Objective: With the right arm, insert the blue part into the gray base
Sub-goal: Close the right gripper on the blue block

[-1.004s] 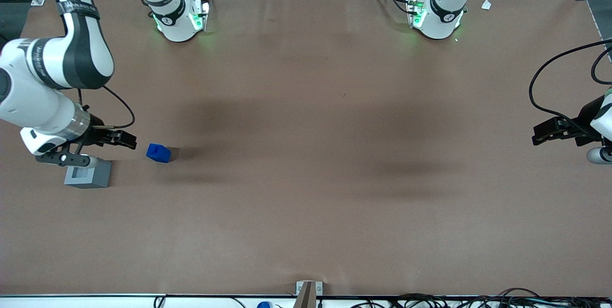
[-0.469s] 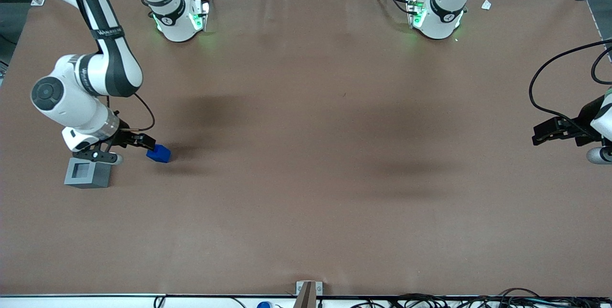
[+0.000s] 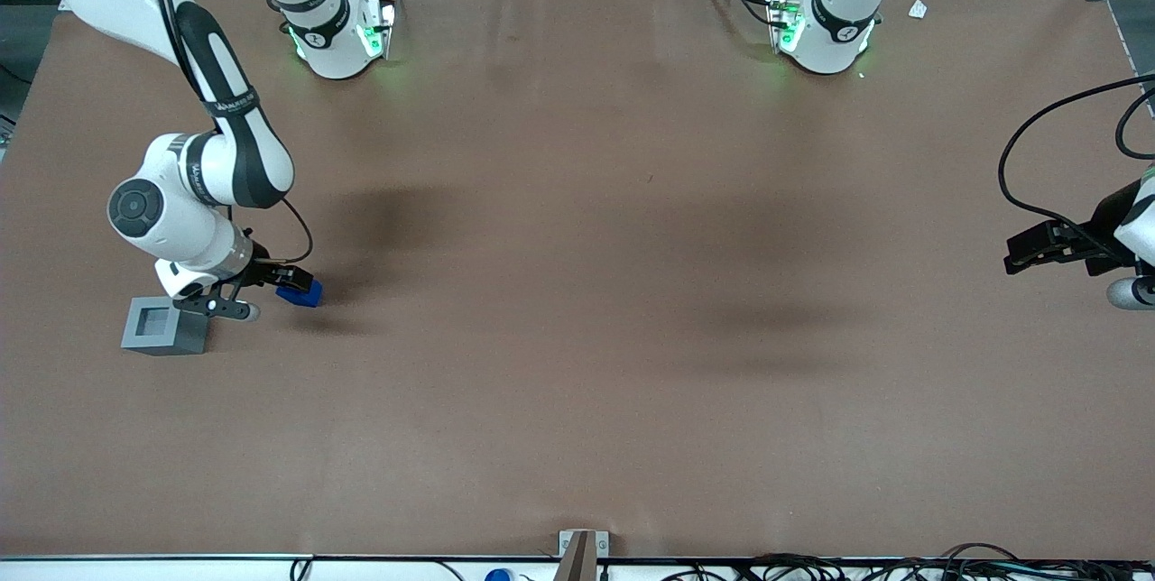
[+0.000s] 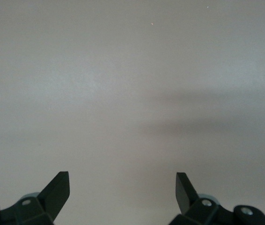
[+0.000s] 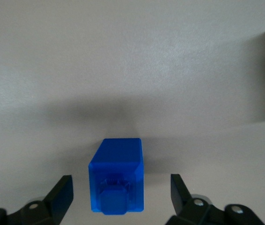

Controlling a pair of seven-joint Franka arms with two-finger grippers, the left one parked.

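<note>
Blue part (image 5: 117, 182) between spread claw (image 5: 118, 192) fingers

Right arm (image 3: 194, 179): glossy white jointed shell. One link carries a long black cover (image 3: 217, 58) with a band of small white lettering. Round dark grey joint cap (image 3: 135, 205) at the elbow end. Silver ring at the wrist. Thin black cable (image 3: 302, 234) loops from wrist to hand. White pedestal base (image 3: 338, 35) glows green. Black two-finger gripper (image 3: 293, 279) sits low over the table toward the working arm's end, its wedge-shaped fingers (image 5: 62, 190) spread apart, with small silver screws at their roots.
</note>
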